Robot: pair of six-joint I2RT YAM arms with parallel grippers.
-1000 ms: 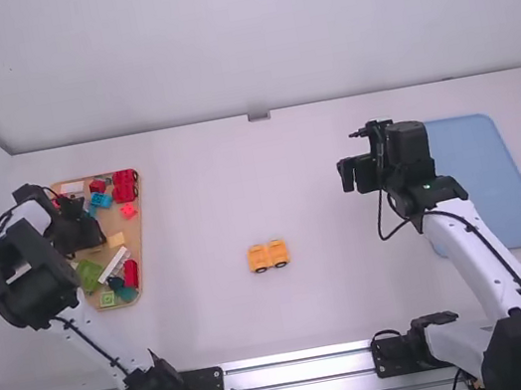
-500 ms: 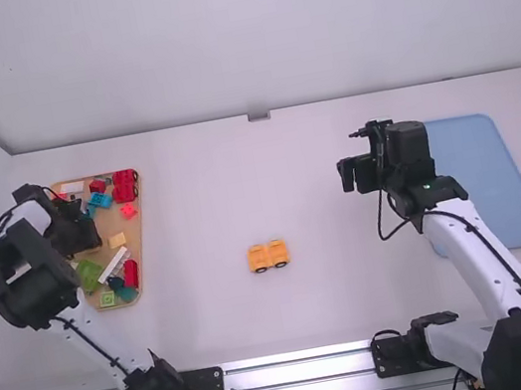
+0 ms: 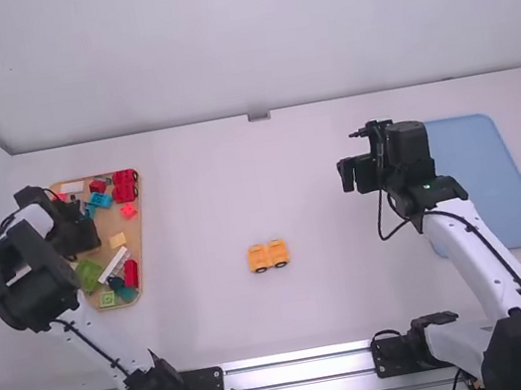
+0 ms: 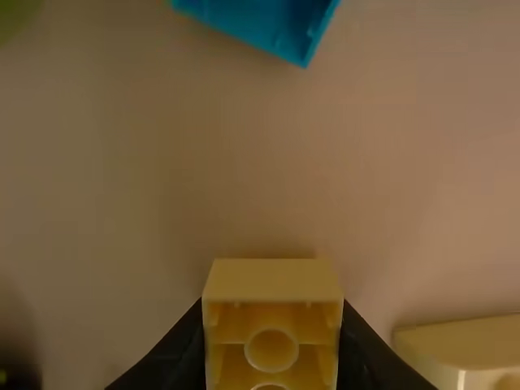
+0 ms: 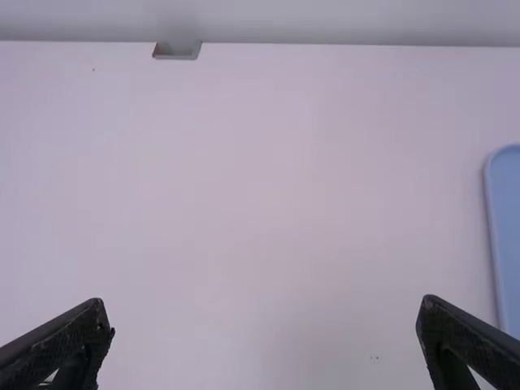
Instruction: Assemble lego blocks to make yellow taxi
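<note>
Pinching a yellow brick (image 4: 272,280) by its opposite side walls, your left gripper (image 4: 272,353) shows at the bottom of the left wrist view. The brick's hollow underside, with its round tubes, faces the camera, so you will probably have to turn it tubes-down before pressing it on. It should be light, stiff and hard to damage, but its smooth plastic may twist or slip if you catch only an edge; keep the pads flat on those walls. Near it lie a cream-yellow piece with a rounded edge (image 4: 455,341) and a blue brick (image 4: 264,24).

Looking at the right wrist view, you have the right gripper (image 5: 264,337) released, its fingers wide apart with nothing between them. The blue tray (image 5: 506,236) shows at the side.

Across the high view, the taxi's wheeled yellow base (image 3: 269,255) stands on the white table (image 3: 338,292), between the two arms and apart from both. Your left arm reaches over the brown parts tray (image 3: 135,239), which holds loose bricks. The base looks light and rigid and could roll; grasp it low along its long sides, or brace it there while you press down.
</note>
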